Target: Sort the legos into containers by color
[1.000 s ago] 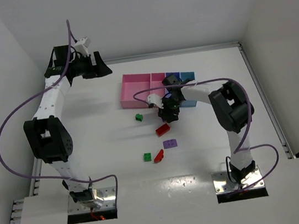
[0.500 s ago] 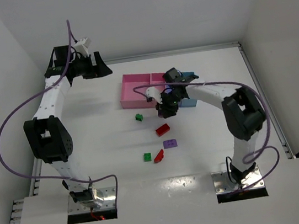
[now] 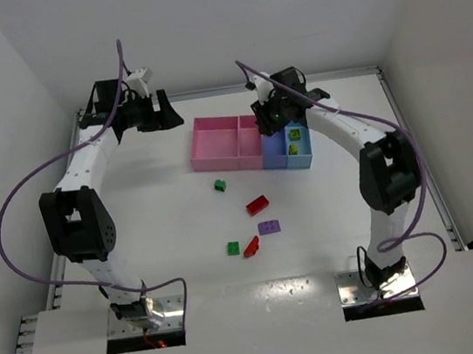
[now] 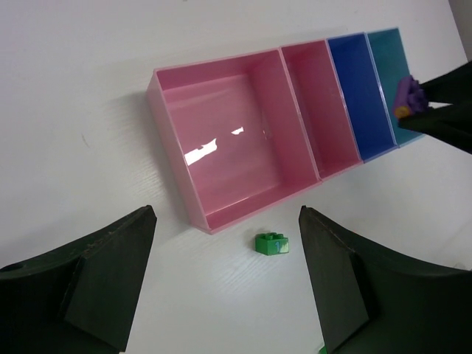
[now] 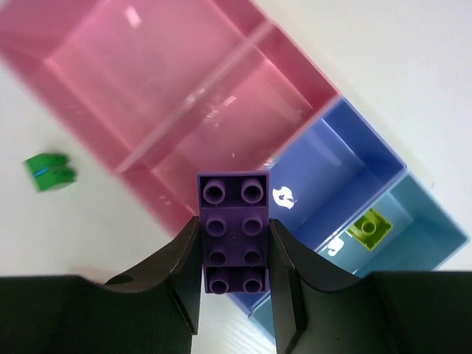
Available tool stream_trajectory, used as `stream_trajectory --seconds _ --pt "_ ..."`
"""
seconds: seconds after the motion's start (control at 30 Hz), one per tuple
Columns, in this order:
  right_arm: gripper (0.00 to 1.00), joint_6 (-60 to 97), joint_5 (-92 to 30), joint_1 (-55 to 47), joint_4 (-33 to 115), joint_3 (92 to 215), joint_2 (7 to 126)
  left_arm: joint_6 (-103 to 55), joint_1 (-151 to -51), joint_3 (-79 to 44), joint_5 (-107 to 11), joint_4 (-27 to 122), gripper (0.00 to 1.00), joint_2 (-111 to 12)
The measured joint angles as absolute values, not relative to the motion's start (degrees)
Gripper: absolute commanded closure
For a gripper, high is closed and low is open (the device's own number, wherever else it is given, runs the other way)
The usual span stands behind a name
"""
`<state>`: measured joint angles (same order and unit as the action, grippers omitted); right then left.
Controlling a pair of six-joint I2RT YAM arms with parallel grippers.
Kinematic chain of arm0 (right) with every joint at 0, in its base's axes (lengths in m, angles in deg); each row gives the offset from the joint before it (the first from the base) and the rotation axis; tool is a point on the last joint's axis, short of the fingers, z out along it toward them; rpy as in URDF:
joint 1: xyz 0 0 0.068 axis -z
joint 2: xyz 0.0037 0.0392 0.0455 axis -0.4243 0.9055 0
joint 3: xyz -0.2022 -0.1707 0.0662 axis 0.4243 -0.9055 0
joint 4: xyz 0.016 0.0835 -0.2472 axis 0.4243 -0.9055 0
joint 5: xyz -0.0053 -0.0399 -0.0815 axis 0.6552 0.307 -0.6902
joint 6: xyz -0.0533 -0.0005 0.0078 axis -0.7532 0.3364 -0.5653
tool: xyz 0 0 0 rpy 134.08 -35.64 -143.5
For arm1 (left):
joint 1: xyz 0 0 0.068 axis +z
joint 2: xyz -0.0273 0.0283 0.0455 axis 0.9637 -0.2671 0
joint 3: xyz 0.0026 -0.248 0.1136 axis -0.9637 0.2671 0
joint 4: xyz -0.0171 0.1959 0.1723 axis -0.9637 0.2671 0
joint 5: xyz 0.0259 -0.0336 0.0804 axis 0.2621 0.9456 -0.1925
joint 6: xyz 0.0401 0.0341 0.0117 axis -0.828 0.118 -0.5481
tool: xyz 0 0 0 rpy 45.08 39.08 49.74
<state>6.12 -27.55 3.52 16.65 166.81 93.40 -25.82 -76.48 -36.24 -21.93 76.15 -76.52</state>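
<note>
Right gripper is clamped on a purple eight-stud plastic brick, up over the bins.

A second ago it sat low on the table before the joined shallow plastic bins, jaws wider. Now it hangs above the blue-violet bin, so a drop looks close. The light-blue bin holds a yellow-green brick. Left gripper is open, empty and well apart. In the top view the arm hides the held brick and part of the bins.
</note>
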Motion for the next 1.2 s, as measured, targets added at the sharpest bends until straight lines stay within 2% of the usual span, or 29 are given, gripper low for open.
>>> stream_trajectory --seconds 0.23,0.47,0.57,0.6,0.63,0.67,0.73,1.03,1.2 --pt "0.93 13.73 -32.95 5.01 15.38 171.38 102.05 -25.37 -76.7 -35.76 -22.26 74.51 0.15 -75.89" --pt "0.9 15.98 -37.36 5.01 14.13 172.69 104.48 -24.99 -76.7 -35.76 -22.39 73.89 0.15 -75.89" --pt "0.78 16.31 -39.07 5.05 14.02 172.69 104.5 -24.99 -76.7 -35.76 -22.41 73.85 0.15 -75.89" --pt "0.69 16.4 -39.53 5.05 14.02 172.69 104.5 -24.99 -76.75 -35.76 -22.39 73.85 0.12 -75.89" --pt "0.47 16.44 -39.83 5.05 14.0 172.69 104.5 -24.99 -76.77 -35.76 -22.37 73.83 0.1 -75.89" --pt "0.4 16.73 -40.05 5.05 14.0 172.69 104.5 -25.06 -76.81 -35.76 -22.33 73.83 0.09 -75.89" --pt "0.33 16.79 -40.36 5.05 14.0 172.67 104.5 -25.52 -76.92 -35.72 -21.8 73.81 0.06 -75.89" --pt "0.26 17.88 -39.42 5.38 13.94 172.49 104.18 -34.81 -82.01 -33.84 -19.88 77.59 0.04 -75.86" --pt "0.17 19.44 -37.16 7.72 13.08 169.26 97.99 -46.9 -92.7 -33.84 -19.9 85.5 0.04 -74.92"
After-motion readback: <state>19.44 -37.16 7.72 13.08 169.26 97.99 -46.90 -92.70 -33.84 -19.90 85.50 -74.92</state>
